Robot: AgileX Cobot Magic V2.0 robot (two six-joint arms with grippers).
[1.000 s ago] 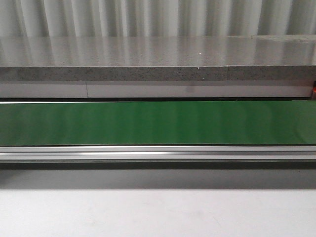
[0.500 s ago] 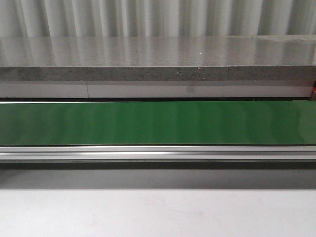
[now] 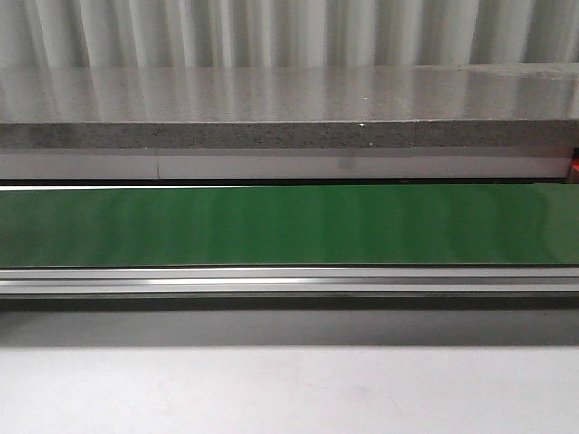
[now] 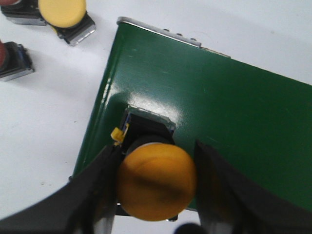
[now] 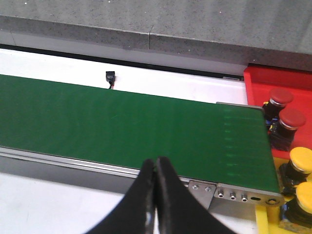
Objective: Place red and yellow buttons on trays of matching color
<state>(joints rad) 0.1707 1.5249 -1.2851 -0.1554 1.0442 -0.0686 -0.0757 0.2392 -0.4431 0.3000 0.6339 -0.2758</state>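
In the left wrist view, a yellow button (image 4: 156, 183) with a black body is held over the end of the green belt (image 4: 219, 107). My left gripper (image 4: 157, 156) is shut on it, one dark finger against each side of the cap. In the right wrist view, my right gripper (image 5: 156, 163) is shut and empty, hanging over the belt's near rail (image 5: 73, 163). Two red buttons (image 5: 287, 109) sit on the red tray (image 5: 263, 78). Two yellow buttons (image 5: 302, 178) sit on the yellow tray (image 5: 261, 222). The front view shows neither grippers nor buttons.
On the white table beside the belt's end lie another yellow button (image 4: 62, 10) and two red ones (image 4: 5, 56). A grey stone ledge (image 3: 289, 108) runs behind the belt (image 3: 289, 226). A small black part (image 5: 110, 78) lies behind the belt.
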